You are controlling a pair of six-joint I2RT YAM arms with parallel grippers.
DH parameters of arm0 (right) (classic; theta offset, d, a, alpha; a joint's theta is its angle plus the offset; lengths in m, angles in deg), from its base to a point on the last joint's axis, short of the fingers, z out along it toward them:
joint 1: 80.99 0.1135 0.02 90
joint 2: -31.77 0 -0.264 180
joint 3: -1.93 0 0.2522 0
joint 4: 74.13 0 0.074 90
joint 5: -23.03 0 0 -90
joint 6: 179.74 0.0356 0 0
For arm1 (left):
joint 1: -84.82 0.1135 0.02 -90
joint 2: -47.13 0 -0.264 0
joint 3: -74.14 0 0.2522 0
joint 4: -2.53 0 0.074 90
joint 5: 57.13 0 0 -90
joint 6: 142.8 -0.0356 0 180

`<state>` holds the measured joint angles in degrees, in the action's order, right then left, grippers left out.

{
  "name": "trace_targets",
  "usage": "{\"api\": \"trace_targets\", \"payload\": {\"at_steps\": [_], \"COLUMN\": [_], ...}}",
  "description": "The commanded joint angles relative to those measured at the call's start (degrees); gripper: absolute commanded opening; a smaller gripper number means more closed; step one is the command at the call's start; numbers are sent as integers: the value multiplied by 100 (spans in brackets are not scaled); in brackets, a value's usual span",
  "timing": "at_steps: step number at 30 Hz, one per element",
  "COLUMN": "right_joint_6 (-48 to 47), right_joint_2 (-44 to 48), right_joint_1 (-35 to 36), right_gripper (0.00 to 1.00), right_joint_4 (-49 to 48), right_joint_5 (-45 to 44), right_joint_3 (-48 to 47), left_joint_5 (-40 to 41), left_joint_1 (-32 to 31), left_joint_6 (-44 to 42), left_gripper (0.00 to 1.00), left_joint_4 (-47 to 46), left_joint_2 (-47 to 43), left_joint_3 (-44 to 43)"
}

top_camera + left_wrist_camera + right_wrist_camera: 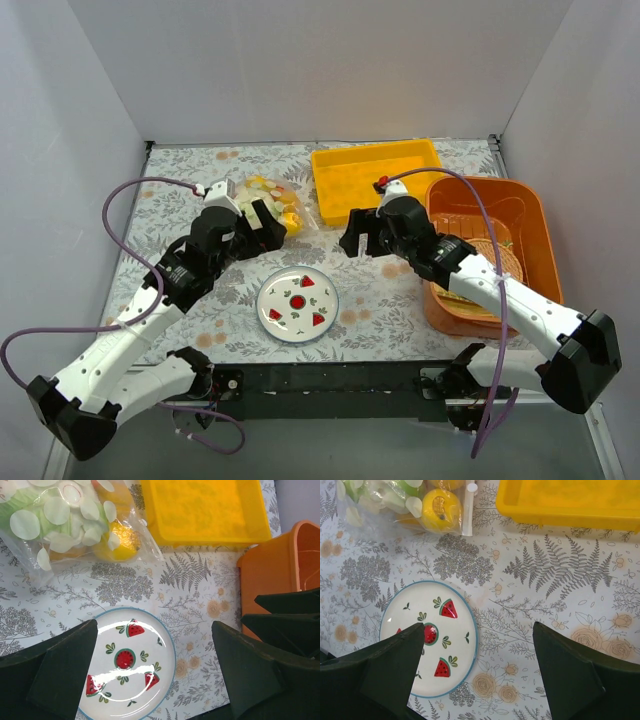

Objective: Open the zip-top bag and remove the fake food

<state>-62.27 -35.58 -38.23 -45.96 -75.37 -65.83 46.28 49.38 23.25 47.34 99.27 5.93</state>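
Observation:
The zip-top bag [262,198] lies at the back left, full of fake food: pale green-white pieces [55,515] and a yellow fruit [120,544]. In the right wrist view the bag [385,505] shows a yellow fruit [440,510] and its white zip strip [468,507]. My left gripper [264,230] is open and empty, just in front of the bag, behind the white plate [131,672]. My right gripper [357,240] is open and empty, to the right of the bag and apart from it.
A white plate [297,305] with watermelon motifs sits in front of both grippers. A yellow tray [375,172] stands at the back centre, and an orange bin [495,205] stands at the right under my right arm.

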Motion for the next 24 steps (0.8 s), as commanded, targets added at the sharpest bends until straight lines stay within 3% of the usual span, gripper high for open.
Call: {"api": "trace_targets", "payload": {"at_steps": [1,8,12,16,19,24], "right_joint_6": [-153,-285,-347,-84,119,364], "right_joint_2": [-382,-1402,-2035,-2711,-3141,-3880], "right_joint_1": [-5,-31,-136,-575,-743,-848], "right_gripper": [96,95,93,89,87,83], "right_joint_4": [-509,-545,-563,-790,-993,-1054], "right_joint_5": [329,462,717,1584,1920,2097], "right_joint_3": [-550,-1411,-2017,-2448,-2703,-3160], "left_joint_5": [188,398,812,804,716,663], "left_joint_1": [-7,-7,72,371,696,1091], "left_joint_6": [-64,-240,-56,-38,-73,-169], "left_gripper": [98,98,98,98,94,77], "left_joint_4": [365,323,604,403,245,-44], "left_joint_2": [252,577,1533,2271,2887,3732], "left_joint_3": [-582,-1145,-1857,-2489,-2973,-3335]}}
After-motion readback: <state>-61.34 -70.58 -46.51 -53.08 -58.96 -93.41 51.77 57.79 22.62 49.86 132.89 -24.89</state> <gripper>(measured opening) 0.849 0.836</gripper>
